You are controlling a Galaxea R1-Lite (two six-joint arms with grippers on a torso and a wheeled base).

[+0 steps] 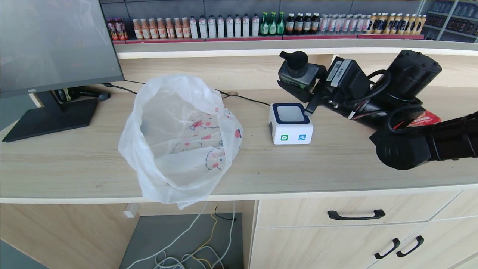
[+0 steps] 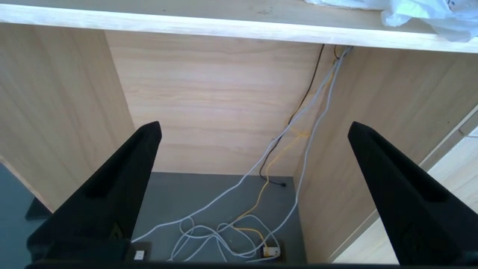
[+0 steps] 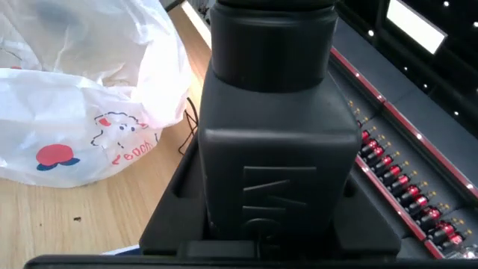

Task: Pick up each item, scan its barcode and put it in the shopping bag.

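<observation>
Head view — black bottle point(image 1: 298, 73) partly hidden

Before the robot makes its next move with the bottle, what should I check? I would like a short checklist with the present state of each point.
1. Grasp: the right gripper is shut on the black bottle. Ok.
2. Barcode turned toward the scanner: no barcode shows on the bottle. Cannot tell.
3. Bottle directly over the scanner window: it is close by, but height and depth are unclear. Cannot tell.
4. Shopping bag ready: its mouth stands open, on the robot's left of the scanner. Ok.
5. Way from scanner to bag: bare counter between them. Ok.
6. Left gripper out of the way: open, holding nothing, below the counter edge. Ok.
</observation>
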